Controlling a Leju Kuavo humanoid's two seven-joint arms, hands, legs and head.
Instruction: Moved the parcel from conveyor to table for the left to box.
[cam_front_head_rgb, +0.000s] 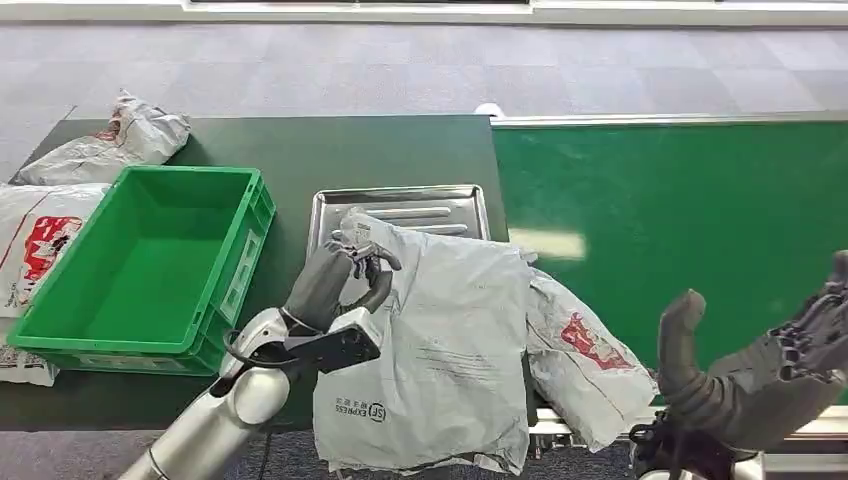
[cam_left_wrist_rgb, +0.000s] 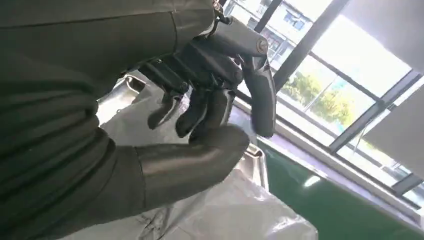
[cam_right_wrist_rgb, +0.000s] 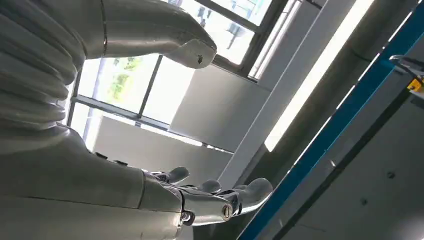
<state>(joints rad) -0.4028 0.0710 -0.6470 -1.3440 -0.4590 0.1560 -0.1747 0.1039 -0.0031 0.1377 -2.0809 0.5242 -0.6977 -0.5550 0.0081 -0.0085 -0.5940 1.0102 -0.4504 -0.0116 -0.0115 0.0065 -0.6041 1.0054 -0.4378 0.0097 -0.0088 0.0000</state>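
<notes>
From the head view, you have the left hand (cam_front_head_rgb: 345, 275) nearest, its fingers curled above the upper left part of the grey parcel (cam_front_head_rgb: 450, 350), not gripping it, which lies partly on the metal tray (cam_front_head_rgb: 400, 205) and hangs over the table's near edge, beside the green crate (cam_front_head_rgb: 150, 260). A second parcel (cam_front_head_rgb: 585, 360) lies just right of it, by the conveyor (cam_front_head_rgb: 680, 200). Your right hand (cam_front_head_rgb: 770, 365) hovers low right, released, fingers apart. In the left wrist view, the hand (cam_left_wrist_rgb: 215, 95) is curled over the parcel (cam_left_wrist_rgb: 220, 210), not pinching it. In the right wrist view, the hand (cam_right_wrist_rgb: 200, 195) is spread, holding nothing.
</notes>
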